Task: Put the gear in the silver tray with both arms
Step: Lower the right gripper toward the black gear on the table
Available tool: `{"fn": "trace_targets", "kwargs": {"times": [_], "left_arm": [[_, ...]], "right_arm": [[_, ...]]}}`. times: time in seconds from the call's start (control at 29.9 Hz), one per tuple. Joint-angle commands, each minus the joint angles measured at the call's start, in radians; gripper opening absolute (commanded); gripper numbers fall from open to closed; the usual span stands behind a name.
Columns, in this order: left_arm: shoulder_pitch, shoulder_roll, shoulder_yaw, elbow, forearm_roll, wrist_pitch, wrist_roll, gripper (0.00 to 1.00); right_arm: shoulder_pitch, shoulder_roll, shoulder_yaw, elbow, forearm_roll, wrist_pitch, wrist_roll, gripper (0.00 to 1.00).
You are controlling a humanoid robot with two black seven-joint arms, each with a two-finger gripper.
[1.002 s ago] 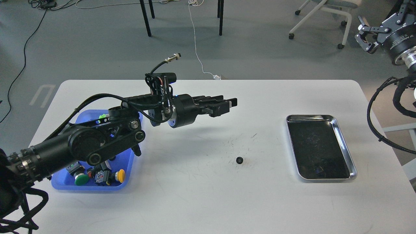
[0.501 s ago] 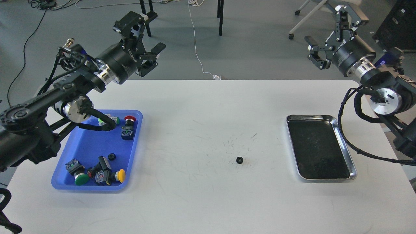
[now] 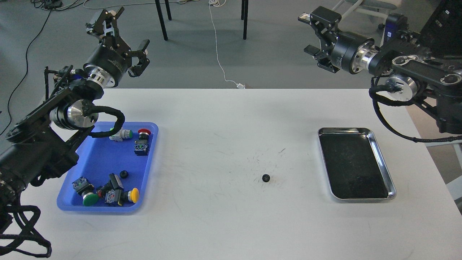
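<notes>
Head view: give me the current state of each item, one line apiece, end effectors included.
Small black gear: lying on the white table, outside both trays, untouched.
Silver tray: empty.
Blue tray: holds pushbuttons and a second small black gear.
Left end effector: raised beyond the table's far edge, open, holding nothing.
Right end effector: raised beyond the far edge, open, holding nothing.

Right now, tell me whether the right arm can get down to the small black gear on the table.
Probably yes: the gear lies alone on bare table, nothing around it, and the right gripper is open, raised above the far edge.
</notes>
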Motion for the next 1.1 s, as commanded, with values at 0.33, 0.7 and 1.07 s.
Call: {"fn": "trace_targets", "kwargs": {"times": [0.33, 0.7, 1.07], "left_arm": [[0.026, 0.024, -0.028, -0.013, -0.051, -0.037, 0.006, 0.98], [0.029, 0.042, -0.029, -0.013, -0.051, -0.071, 0.005, 0.98], [0.036, 0.049, -0.026, -0.013, -0.051, -0.074, 0.005, 0.98]], "right_arm": [[0.160, 0.310, -0.633, 0.041, -0.486, -0.012, 0.127, 0.95], [0.168, 0.418, -0.828, 0.101, -0.538, -0.016, 0.141, 0.80], [0.197, 0.490, -0.906, 0.130, -0.575, -0.039, 0.144, 0.72]]}}
